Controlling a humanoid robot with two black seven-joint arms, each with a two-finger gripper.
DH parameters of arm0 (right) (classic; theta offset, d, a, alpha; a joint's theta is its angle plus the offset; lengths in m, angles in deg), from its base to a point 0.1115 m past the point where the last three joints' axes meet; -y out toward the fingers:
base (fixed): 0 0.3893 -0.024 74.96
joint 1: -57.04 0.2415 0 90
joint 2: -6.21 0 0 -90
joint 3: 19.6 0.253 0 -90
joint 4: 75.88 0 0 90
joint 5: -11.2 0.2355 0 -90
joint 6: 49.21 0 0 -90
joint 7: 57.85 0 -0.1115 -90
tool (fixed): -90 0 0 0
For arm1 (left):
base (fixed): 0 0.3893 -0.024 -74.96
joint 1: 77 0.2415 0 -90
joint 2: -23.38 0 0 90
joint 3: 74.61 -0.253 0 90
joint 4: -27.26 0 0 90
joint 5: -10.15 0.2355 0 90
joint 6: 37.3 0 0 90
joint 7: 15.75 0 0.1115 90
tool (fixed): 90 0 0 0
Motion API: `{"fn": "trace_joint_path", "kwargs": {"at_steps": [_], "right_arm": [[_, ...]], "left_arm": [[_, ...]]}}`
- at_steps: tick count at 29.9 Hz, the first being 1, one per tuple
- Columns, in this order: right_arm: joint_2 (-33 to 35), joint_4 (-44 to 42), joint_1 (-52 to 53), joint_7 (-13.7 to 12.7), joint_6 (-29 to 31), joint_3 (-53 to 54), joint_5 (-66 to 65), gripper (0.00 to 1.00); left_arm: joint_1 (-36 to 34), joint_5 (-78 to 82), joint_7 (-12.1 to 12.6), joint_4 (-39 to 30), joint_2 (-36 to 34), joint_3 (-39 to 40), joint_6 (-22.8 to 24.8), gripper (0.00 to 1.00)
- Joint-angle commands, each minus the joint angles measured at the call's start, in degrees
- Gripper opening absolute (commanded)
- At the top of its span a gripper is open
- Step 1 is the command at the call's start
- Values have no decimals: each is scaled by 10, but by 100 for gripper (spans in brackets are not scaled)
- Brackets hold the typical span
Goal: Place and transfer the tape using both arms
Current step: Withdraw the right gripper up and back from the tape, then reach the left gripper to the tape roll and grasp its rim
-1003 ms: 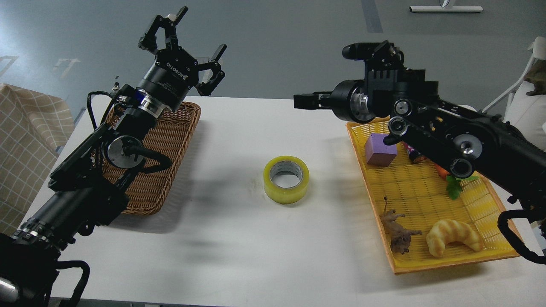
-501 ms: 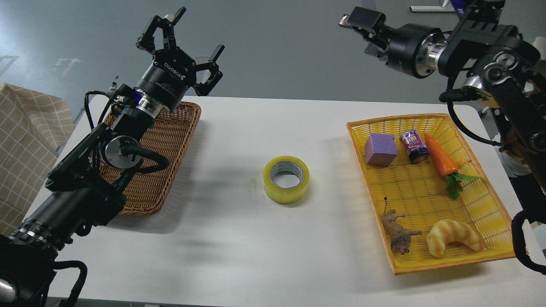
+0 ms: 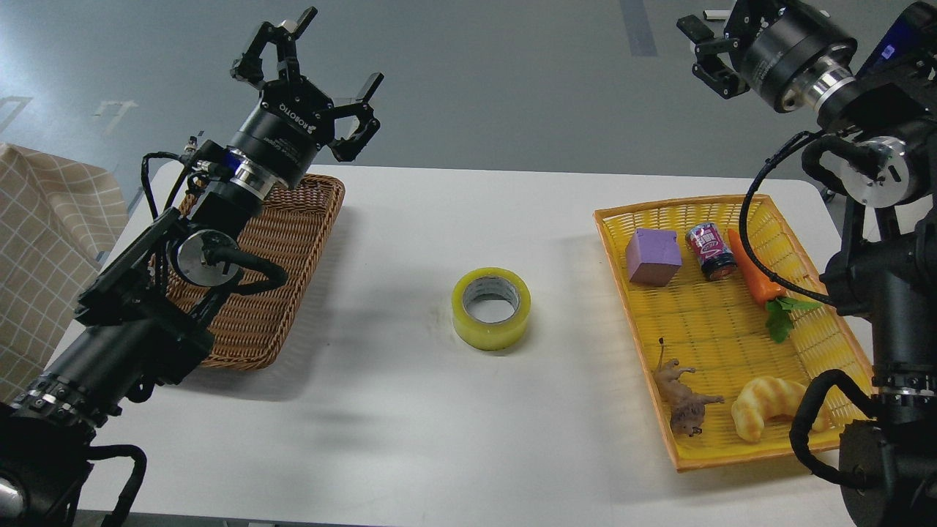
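Note:
The tape, a yellow translucent roll with a grey-white core, lies flat on the white table at its middle, touched by neither gripper. My left gripper is open and empty, raised above the far end of the brown wicker basket, well left of the tape. My right gripper is open and empty, held high at the top right beyond the table's far edge, far from the tape.
A yellow tray on the right holds a purple block, a small can, a toy carrot, a toy animal and a croissant toy. A checked cloth hangs at the left edge.
My right arm has swung up and to the right, off the yellow tray, uncovering the can and carrot. My left gripper has shifted slightly. The tape has not moved.

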Motion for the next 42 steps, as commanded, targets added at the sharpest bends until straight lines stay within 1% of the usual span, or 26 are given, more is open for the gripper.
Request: {"fn": "trace_joint_path", "kwargs": {"at_steps": [1,5,8,11,14,18,22,27,33,36,38,42], "right_arm": [[-1,0,-15,23,0,7,66,100],[-1,-1,-37,39,0,10,113,100],[3,-11,-43,49,0,10,124,100],[6,-30,-43,50,0,10,147,100],[7,-61,-43,50,0,9,211,100],[9,-98,-45,49,0,8,339,100],[9,-105,-53,48,0,4,390,100],[8,-97,-67,43,0,-2,395,100],[15,-84,-77,43,0,-5,395,100],[16,-74,-82,43,0,-5,395,100],[16,-67,-85,43,0,-5,394,100],[19,-62,-88,43,0,-5,394,100]], "left_arm": [[0,0,0,0,-5,0,0,98],[0,1,-1,0,-6,0,0,98],[0,1,-1,0,-7,0,0,98],[1,2,-1,0,-7,0,0,98],[0,2,0,0,-6,-1,0,98],[-1,2,-1,0,-9,0,0,98],[-1,2,-1,0,-16,-1,0,98],[-3,4,0,0,-20,-1,0,98],[-3,28,0,-2,-27,-2,0,98],[-2,90,-3,-19,-31,-1,0,98],[-1,138,-10,-33,-39,1,0,98],[-2,178,-18,-48,-47,-1,0,98]]}}
